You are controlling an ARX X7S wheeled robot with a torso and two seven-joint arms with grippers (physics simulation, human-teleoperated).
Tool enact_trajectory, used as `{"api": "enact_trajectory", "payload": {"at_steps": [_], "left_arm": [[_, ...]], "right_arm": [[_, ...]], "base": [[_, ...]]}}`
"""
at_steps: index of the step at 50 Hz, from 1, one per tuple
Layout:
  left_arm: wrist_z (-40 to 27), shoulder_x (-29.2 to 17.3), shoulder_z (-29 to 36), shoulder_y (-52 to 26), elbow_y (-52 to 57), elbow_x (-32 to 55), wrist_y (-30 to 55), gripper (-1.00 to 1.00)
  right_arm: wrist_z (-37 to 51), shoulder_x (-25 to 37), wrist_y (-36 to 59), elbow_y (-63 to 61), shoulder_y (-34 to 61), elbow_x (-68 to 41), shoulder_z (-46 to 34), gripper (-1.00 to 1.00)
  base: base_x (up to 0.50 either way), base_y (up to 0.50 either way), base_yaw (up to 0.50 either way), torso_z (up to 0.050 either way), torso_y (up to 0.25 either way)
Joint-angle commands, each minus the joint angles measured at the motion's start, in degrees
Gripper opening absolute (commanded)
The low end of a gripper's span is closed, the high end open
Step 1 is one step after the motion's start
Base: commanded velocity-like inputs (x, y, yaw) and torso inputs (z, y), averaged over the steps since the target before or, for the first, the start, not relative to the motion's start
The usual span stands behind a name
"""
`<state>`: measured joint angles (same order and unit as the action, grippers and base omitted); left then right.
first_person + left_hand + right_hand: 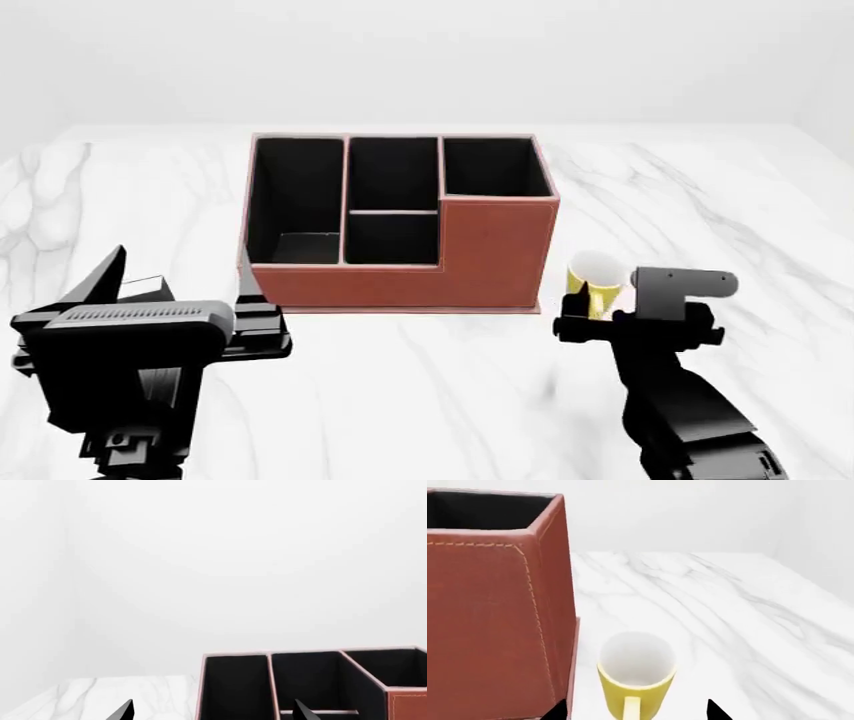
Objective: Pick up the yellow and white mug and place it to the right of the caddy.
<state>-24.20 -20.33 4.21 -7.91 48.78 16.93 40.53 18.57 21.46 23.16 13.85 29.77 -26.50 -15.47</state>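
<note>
Nearest the head camera, the left gripper [174, 290] hovers idle before the caddy [400, 215], fingers spread wide, holding nothing. Further right, the yellow and white mug [595, 280] stands upright on the marble table [747, 200], just beside the caddy's right wall. The right gripper [637, 712] straddles it, fingers apart, the mug's handle facing it; whether the fingers touch cannot be told.
</note>
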Motion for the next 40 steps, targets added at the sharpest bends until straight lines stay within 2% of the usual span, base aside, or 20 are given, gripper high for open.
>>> {"api": "enact_trajectory", "payload": {"at_steps": [1, 17, 28, 40], "left_arm": [[-0.4, -0.2, 0.0, -0.1, 0.5, 0.3, 0.4, 1.0], [-1.1, -0.6, 0.2, 0.6, 1.8, 0.4, 0.5, 1.0], [-1.6, -1.0, 0.3, 1.7, 3.1, 0.2, 0.2, 1.0], [-2.1, -1.5, 0.6, 3.4, 4.2, -0.2, -1.0, 1.0]], "right_arm": [[6.1, 5.5, 7.0, -24.3, -11.4, -3.1, 2.6, 1.0], [14.5, 12.4, 12.2, -50.0, -24.5, -7.0, 8.3, 1.0], [18.2, 15.3, 13.6, -60.0, -29.6, -7.0, 10.6, 1.0], [20.8, 16.7, 14.1, -66.4, -31.9, -4.1, 9.1, 1.0]], "base": [[0.0, 0.0, 0.0, 0.0, 0.0], [0.0, 0.0, 0.0, 0.0, 0.0], [0.0, 0.0, 0.0, 0.0, 0.0], [0.0, 0.0, 0.0, 0.0, 0.0]]}}
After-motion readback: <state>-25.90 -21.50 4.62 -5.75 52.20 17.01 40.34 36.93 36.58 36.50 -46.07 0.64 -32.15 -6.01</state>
